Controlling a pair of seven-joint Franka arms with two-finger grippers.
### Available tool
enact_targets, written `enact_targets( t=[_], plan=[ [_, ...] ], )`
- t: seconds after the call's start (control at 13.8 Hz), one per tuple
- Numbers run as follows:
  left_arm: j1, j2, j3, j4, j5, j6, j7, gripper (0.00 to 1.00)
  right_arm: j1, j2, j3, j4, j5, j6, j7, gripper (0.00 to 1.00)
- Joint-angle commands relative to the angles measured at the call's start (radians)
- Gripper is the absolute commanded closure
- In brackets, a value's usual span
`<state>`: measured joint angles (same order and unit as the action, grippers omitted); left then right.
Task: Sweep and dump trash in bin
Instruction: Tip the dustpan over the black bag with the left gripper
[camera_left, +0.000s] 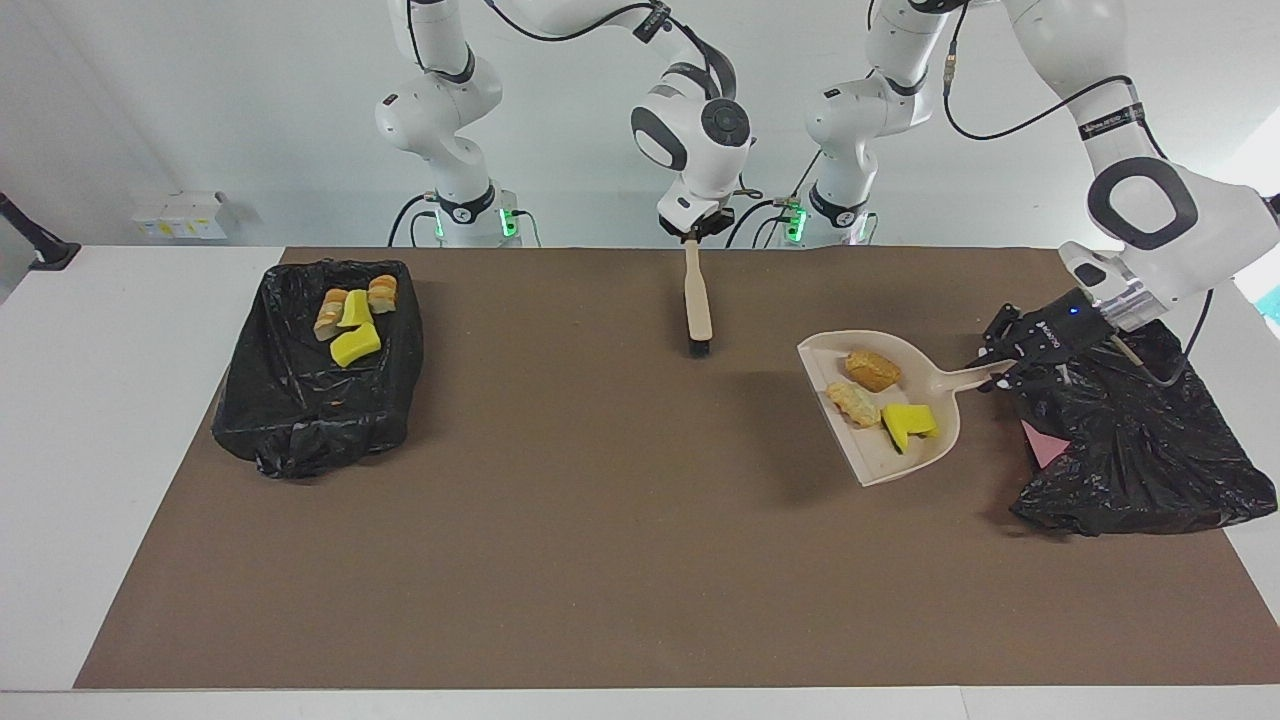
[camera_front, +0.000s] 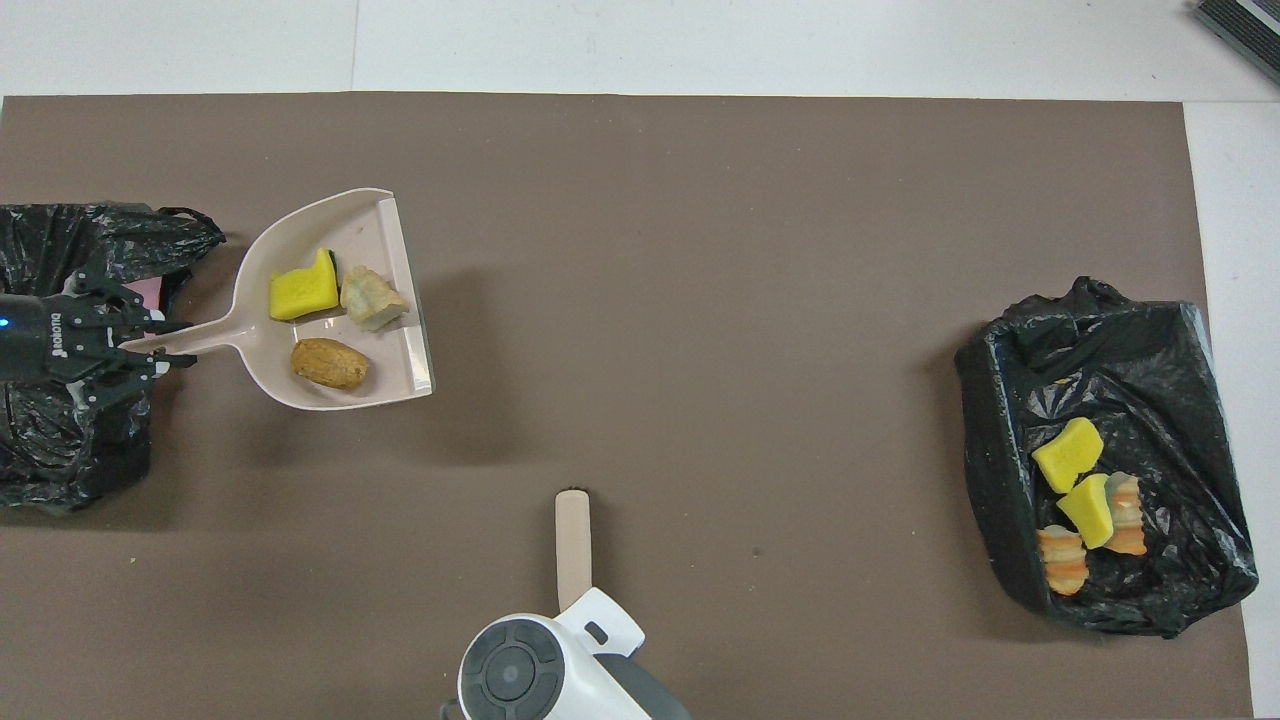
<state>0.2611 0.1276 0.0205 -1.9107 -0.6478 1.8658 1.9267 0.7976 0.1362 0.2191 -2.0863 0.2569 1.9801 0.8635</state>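
— What does the room look like?
— A plain white wall (camera_left: 200, 100) runs across the facing view at 12 o'clock. Bright daylight comes in at 3 o'clock.
— And the furniture?
— A white counter (camera_left: 90, 420) carries a large brown mat (camera_left: 600, 560). A small white box (camera_left: 185, 213) sits by the wall at 10 o'clock. Black stands (camera_left: 35, 245) rise from the counter's corners at 9 and 3 o'clock.

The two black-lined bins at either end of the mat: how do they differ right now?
The bin at the right arm's end holds four pieces, yellow sponge and bread-like chunks; the bin at the left arm's end shows no trash, only a pink scrap at its edge. The first stands alone; over the second hangs the left gripper with the loaded dustpan. Both have black bag liners.
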Motion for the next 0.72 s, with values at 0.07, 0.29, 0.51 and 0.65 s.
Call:
enact_targets(
  t=[0.07,0.29,0.51,0.65],
  plan=[
    [0.056,0.01,-0.001,0.154,0.052,-0.112,0.043,1.0,-0.001,-0.044,-0.001,-0.064,0.045,0.051,0.008,1.0],
    [0.125,0.033,-0.002,0.217,0.122,-0.139,0.095,1.0,-0.001,-0.056,-0.001,-0.098,0.054,0.088,-0.009,1.0],
    [0.202,0.049,-0.007,0.257,0.135,-0.16,0.144,1.0,-0.001,-0.056,-0.001,-0.101,0.054,0.089,-0.024,0.93],
    [0.24,0.088,-0.004,0.344,0.199,-0.207,0.156,1.0,-0.001,-0.053,-0.003,-0.097,0.054,0.088,-0.024,0.78]
  ],
)
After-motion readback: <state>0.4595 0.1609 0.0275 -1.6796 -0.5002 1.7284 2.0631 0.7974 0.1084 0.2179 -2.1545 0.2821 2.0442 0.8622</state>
